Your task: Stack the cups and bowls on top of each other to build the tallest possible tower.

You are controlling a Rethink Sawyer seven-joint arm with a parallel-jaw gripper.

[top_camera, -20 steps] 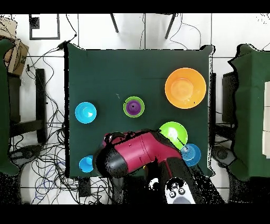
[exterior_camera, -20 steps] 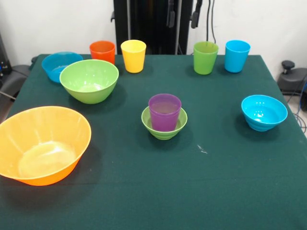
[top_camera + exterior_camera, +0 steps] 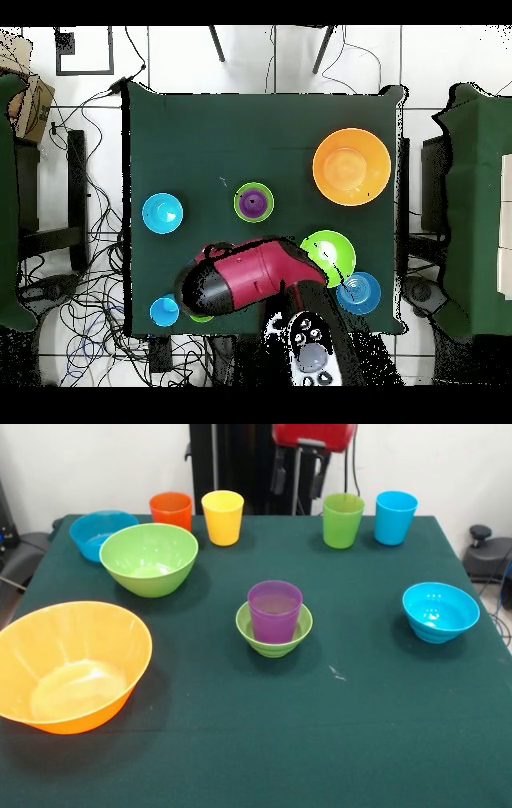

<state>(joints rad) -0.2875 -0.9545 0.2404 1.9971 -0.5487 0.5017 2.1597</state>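
Dark green cloth covers the table (image 3: 384, 744), and a white wall stands behind it. Near the middle sits the tower (image 3: 274, 620), only two pieces high: a purple cup (image 3: 275, 610) stands upright inside a small green bowl (image 3: 274, 638). The small blue bowl (image 3: 441, 611) sits well apart from it, on its own. I think this bowl goes on next. It should go on level, right over the purple cup, so the tower does not tip. The green cup (image 3: 343, 520) waits at the far edge beside the light blue cup (image 3: 396, 517). The arm (image 3: 245, 277) is above the far edge. Its gripper is wide apart.
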